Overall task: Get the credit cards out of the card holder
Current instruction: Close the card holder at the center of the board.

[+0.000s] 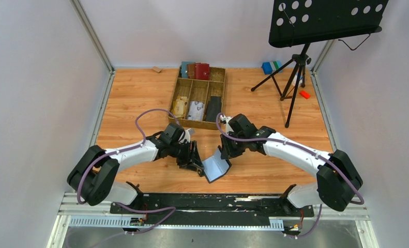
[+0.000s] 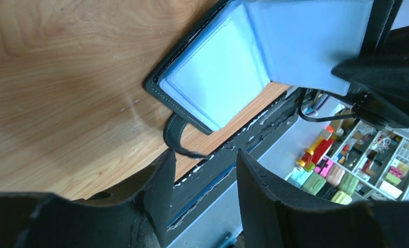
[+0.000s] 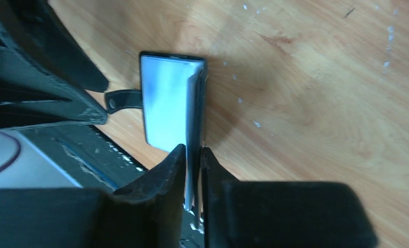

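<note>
Near table point(image 1: 140, 93) near edge, between both arms, card holder point(image 1: 216, 169) is laid open. Grey-blue sleeve pages are exposed; left half lies flat on wood, right half is raised upright. Raised half is pinched by right gripper point(image 3: 193, 155), fingers closed tight on its edge. Left gripper point(image 2: 205, 166) is held just left of holder, fingers apart; closure tab point(image 2: 173, 135) is seen just beyond fingertips. Credit cards cannot be made out in sleeves. At far centre, wooden tray point(image 1: 177, 98) is set, with red, brown and blue wallets point(image 1: 195, 71) stood in far compartment.
</note>
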You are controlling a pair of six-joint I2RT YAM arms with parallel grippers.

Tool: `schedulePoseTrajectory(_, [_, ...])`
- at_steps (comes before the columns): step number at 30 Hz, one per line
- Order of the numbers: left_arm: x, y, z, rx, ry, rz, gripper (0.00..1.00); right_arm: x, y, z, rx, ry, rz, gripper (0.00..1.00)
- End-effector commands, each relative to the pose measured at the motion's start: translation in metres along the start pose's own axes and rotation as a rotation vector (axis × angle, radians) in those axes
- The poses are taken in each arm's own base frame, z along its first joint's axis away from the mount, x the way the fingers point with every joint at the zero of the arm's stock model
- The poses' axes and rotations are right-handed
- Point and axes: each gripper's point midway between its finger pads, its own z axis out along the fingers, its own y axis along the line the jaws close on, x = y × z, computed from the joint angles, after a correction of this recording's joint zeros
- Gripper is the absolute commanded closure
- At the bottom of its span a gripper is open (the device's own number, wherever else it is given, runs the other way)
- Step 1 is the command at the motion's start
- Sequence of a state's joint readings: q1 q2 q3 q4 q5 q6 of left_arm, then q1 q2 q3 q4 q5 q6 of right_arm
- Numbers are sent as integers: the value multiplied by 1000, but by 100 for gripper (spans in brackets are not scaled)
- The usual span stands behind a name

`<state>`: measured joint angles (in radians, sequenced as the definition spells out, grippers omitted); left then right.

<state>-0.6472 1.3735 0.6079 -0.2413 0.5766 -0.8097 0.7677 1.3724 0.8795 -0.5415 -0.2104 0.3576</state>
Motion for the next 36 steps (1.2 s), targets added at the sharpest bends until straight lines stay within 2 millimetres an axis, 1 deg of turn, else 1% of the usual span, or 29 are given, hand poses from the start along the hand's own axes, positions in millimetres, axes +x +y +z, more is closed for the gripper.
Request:
schedulePoseTrajectory(1, [-7,-13,6,62,-8,-2,48,-20,37,-14,-187,-66,-10,74])
schedulePoseTrajectory(3, [-6,-3,6,4,-4,0,53,-17,45,-14,-241,-59,-5,66])
schedulePoseTrajectory(5, [-6,3,5,-37,5,11,59,-13,52,-12,-293,-43,-5,63])
schedulePoseTrajectory(6, [-5,4,5,-47,12,15,65,-12,56,-9,-324,-40,-7,63])
schedulePoseTrajectory(10, [-2,8,7,-57,35,9,77,-2,69,4,-437,16,1,62])
schedulePoseTrajectory(12, [-1,9,6,-61,37,15,82,2,70,13,-458,48,14,62])
schedulePoseTrajectory(13, [-1,9,6,-62,38,20,83,6,67,21,-451,70,26,62])
schedulePoseTrajectory(17, [1,8,1,-71,39,37,83,14,63,37,-453,114,59,60])
schedulePoseTrajectory(19, [3,9,-2,-79,39,42,82,17,64,40,-470,125,70,56])
schedulePoseTrajectory(23, [6,5,-9,-57,18,55,78,20,68,42,-512,128,78,43])
schedulePoseTrajectory(26, [7,2,-15,-41,-6,66,77,20,68,42,-512,131,85,37])
schedulePoseTrajectory(28, [8,2,-17,-37,-12,69,77,25,62,48,-484,164,106,39])
schedulePoseTrajectory(29, [9,1,-17,-31,-13,67,77,29,56,55,-459,191,127,43])
schedulePoseTrajectory(31, [10,1,-15,-16,-14,62,77,35,49,63,-448,221,158,55])
schedulePoseTrajectory(33, [12,2,-14,-14,-12,53,76,40,43,70,-432,244,188,71])
schedulePoseTrajectory(34, [12,2,-15,-15,-15,55,76,40,42,72,-435,254,196,78])
schedulePoseTrajectory(36, [12,1,-17,-12,-23,63,78,42,42,76,-442,266,207,87])
